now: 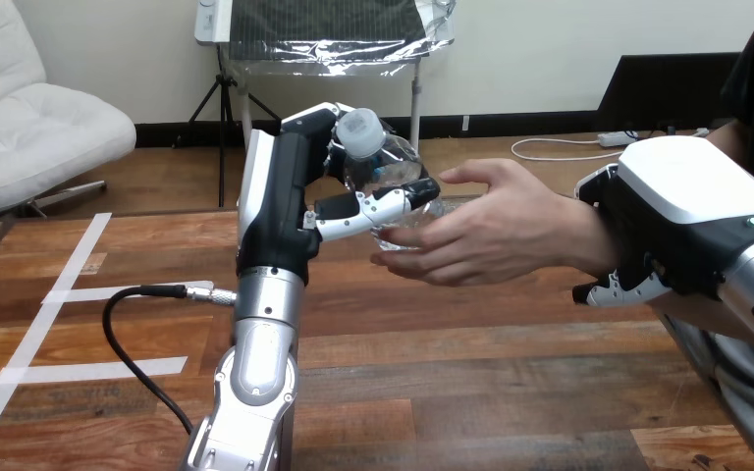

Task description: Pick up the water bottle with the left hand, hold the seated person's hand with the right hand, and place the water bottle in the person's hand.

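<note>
The water bottle (381, 165) was up in the air above the table (471, 392), held in the robot's left hand (280, 201). That hand's fingers (378, 208) were wrapped round the bottle, with the white cap (358, 126) on top. The person's hand (496, 231) was open right beside the bottle, fingertips at its side. The robot's right hand (692, 211) sat over the person's wrist, and its fingers (617, 288) curled under it, so it was holding the wrist.

I think this was the giving step. To do it well, the left hand should push the bottle slowly into the open palm. It should not let go until the person's fingers close. The right hand should hold the wrist softly and steady, so the bottle does not fall.
</note>
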Robot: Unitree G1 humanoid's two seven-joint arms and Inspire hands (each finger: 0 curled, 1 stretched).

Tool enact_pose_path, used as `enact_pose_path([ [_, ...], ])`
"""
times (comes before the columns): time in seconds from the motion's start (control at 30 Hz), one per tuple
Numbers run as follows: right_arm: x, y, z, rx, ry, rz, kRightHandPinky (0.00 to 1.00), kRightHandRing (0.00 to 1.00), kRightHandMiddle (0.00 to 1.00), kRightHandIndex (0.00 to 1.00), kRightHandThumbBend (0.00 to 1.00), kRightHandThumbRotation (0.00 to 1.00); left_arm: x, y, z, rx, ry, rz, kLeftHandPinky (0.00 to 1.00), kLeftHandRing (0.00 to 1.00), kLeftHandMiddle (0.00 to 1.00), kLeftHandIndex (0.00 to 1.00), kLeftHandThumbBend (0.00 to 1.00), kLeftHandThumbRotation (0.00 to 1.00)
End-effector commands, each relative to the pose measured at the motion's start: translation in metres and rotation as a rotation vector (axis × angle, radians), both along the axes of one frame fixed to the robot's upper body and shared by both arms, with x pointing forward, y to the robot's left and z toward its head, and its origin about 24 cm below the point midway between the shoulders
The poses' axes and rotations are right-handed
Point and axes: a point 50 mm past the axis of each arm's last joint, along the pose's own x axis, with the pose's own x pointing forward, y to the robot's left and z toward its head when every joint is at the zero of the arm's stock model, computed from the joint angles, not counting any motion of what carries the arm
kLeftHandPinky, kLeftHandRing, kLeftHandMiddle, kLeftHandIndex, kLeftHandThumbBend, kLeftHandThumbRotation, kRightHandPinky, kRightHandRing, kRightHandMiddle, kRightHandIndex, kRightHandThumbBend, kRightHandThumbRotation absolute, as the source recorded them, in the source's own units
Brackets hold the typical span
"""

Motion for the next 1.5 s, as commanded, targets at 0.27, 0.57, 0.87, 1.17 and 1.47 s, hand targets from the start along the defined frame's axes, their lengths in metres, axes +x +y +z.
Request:
enact_pose_path([
  [0.27,0.004,0.010,0.017,-0.002,-0.066,0.032,0.37,0.44,0.51,0.52,0.68,0.00,0.007,-0.023,0.046,-0.023,-0.176,-0.090,0.37,0.40,0.44,0.45,0.72,0.00],
  [0.57,0.004,0.010,0.017,-0.005,-0.064,0.030,0.38,0.44,0.51,0.52,0.68,0.00,0.004,-0.030,0.046,-0.025,-0.184,-0.116,0.37,0.40,0.44,0.44,0.73,0.00],
  [0.87,0.004,0.010,0.015,0.014,-0.053,0.023,0.38,0.44,0.51,0.53,0.67,0.00,-0.002,-0.040,0.047,-0.017,-0.185,-0.160,0.37,0.40,0.44,0.44,0.73,0.00],
  [1.17,0.003,0.010,0.015,0.023,-0.048,0.016,0.38,0.45,0.52,0.53,0.67,0.00,-0.006,-0.043,0.046,-0.019,-0.186,-0.191,0.36,0.40,0.44,0.44,0.72,0.00],
  [1.47,0.003,0.010,0.016,0.020,-0.045,0.015,0.39,0.45,0.53,0.54,0.67,0.00,-0.011,-0.047,0.047,-0.011,-0.195,-0.216,0.34,0.40,0.44,0.45,0.72,0.00],
])
